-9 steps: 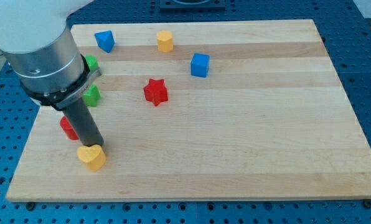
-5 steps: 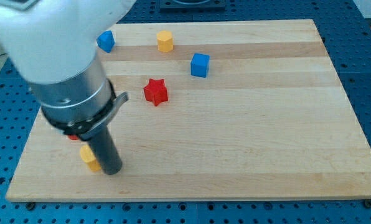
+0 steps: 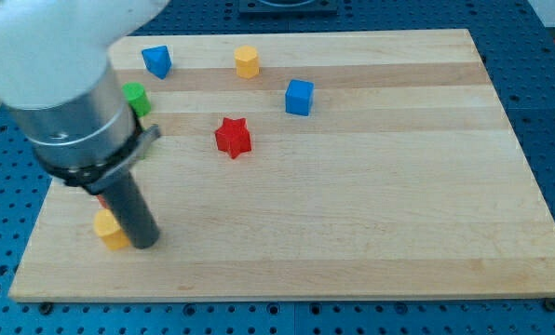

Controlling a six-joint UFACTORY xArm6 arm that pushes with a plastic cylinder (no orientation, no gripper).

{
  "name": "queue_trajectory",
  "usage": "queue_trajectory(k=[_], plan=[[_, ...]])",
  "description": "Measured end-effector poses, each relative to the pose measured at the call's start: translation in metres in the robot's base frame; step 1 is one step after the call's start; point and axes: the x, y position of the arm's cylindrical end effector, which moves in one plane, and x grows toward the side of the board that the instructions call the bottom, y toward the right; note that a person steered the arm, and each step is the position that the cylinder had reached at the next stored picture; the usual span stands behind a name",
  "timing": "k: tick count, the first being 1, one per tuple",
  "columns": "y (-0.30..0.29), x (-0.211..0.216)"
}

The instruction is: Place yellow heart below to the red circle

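The yellow heart (image 3: 109, 230) lies near the board's lower left corner. My tip (image 3: 145, 244) rests on the board against the heart's right side. The red circle is almost wholly hidden behind my arm, just above the heart, so I cannot tell the gap between them. My arm's wide grey body covers the left edge of the board.
A green block (image 3: 135, 98) peeks out from behind my arm at the upper left. A blue block (image 3: 156, 61) and a yellow hexagon (image 3: 247, 61) sit near the top edge. A blue cube (image 3: 299, 97) and a red star (image 3: 232, 137) lie further in. The board's left edge (image 3: 37, 223) is close to the heart.
My tip went from above the heart to its right side and slid left. The yellow heart has moved left, towards the board's left edge.
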Motion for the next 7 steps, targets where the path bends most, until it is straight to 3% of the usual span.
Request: queue_trajectory(k=[1,3,4,5,7], plan=[[-0.002,-0.001],[0.209,-0.082],[0.213,-0.145],[0.172,-0.178],[0.109,-0.162]])
